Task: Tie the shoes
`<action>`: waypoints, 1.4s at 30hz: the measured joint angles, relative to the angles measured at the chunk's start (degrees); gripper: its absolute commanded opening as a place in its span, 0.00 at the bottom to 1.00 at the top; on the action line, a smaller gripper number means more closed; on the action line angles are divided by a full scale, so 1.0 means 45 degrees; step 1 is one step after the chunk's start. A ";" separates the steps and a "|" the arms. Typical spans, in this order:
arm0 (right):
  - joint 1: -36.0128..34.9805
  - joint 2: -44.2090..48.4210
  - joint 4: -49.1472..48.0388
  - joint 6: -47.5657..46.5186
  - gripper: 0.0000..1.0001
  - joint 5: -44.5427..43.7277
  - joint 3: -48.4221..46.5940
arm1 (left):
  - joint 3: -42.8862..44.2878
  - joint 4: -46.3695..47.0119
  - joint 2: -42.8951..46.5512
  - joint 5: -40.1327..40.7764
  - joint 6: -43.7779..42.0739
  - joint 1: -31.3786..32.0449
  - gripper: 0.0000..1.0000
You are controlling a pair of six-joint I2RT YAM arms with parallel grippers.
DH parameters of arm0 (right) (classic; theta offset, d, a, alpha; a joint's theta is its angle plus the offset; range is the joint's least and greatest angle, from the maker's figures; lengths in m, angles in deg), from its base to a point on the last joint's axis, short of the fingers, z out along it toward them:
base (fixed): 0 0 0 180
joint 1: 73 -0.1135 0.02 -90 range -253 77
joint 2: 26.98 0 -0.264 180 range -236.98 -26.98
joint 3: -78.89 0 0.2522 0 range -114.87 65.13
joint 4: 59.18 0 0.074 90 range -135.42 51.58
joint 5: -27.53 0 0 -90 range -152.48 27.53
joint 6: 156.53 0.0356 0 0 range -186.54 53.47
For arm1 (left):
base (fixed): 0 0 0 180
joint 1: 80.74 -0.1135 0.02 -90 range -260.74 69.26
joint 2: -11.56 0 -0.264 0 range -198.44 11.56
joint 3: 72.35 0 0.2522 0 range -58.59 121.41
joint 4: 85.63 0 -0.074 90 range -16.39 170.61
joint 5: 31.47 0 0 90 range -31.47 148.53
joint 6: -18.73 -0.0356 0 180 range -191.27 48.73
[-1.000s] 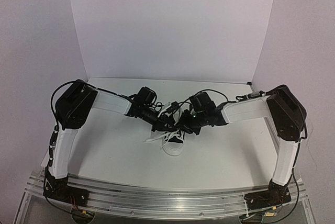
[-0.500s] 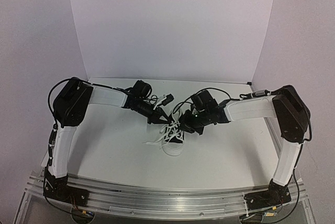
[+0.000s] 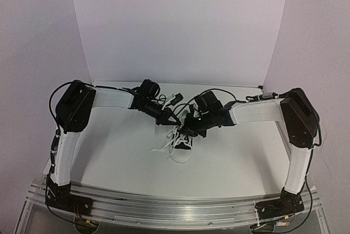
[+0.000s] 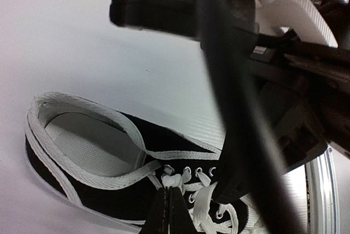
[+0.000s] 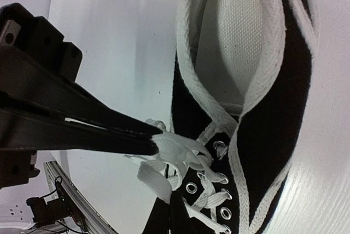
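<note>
The black sneaker (image 3: 182, 147) lies on the white table, white toe cap toward me and its open heel end toward the back. Its white laces (image 3: 165, 144) lie loose over the eyelets and trail to the left. My left gripper (image 3: 176, 120) is over the top eyelets, shut on a bunch of white lace (image 4: 173, 182) at its tips (image 4: 168, 204). My right gripper (image 3: 187, 130) meets it from the right. Its tips (image 5: 171, 198) are shut on a folded lace strand (image 5: 157, 183). The left fingers (image 5: 115, 130) pinch the lace just above it.
White walls enclose the back and both sides of the table (image 3: 120, 157). The metal base rail (image 3: 175, 204) runs along the near edge. Both arms reach inward over the middle, and cables loop above the wrists.
The left gripper tip has moved toward the back, to the top of the lacing. The right wrist has shifted left toward it. The shoe has stayed in place.
</note>
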 measured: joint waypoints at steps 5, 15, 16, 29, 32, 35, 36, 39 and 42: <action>-0.0001 -0.0432 0.0015 -0.0051 0.00 0.0027 -0.0249 | 0.0143 -0.0243 0.0003 -0.0094 0.0189 0.0000 0.00; 0.0091 -0.0987 -0.0377 0.0720 0.00 -0.0146 -0.0689 | 0.0109 -0.0670 0.0106 -0.0392 0.0176 -0.0007 0.00; 0.0109 -0.1020 -0.0460 0.0852 0.00 -0.0167 -0.0702 | 0.0107 -0.0670 0.0145 -0.0403 0.0169 -0.0017 0.00; 0.0216 -0.1470 -0.1440 0.2260 0.00 -0.0300 -0.0744 | -0.1471 0.0222 0.0767 -0.0620 0.0144 0.0050 0.00; 0.0218 -0.1615 -0.1541 0.2385 0.00 -0.0244 -0.0738 | -0.2075 0.1047 0.0767 -0.0445 0.0196 0.0145 0.00; 0.0241 -0.1627 -0.1563 0.2473 0.00 -0.0235 -0.0676 | -0.2372 0.1788 0.0767 -0.0353 0.0201 0.0179 0.00; 0.0249 -0.1630 -0.1609 0.2504 0.00 -0.0223 -0.0643 | -0.2445 0.1985 0.0767 -0.0318 0.0186 0.0183 0.00; 0.0268 -0.1627 -0.1861 0.2553 0.00 -0.0203 -0.0456 | -0.2628 0.2328 0.0767 -0.0246 0.0057 0.0208 0.00; 0.0283 -0.1626 -0.1924 0.2560 0.01 -0.0151 -0.0377 | -0.2892 0.2685 0.0767 -0.0165 -0.0171 0.0248 0.00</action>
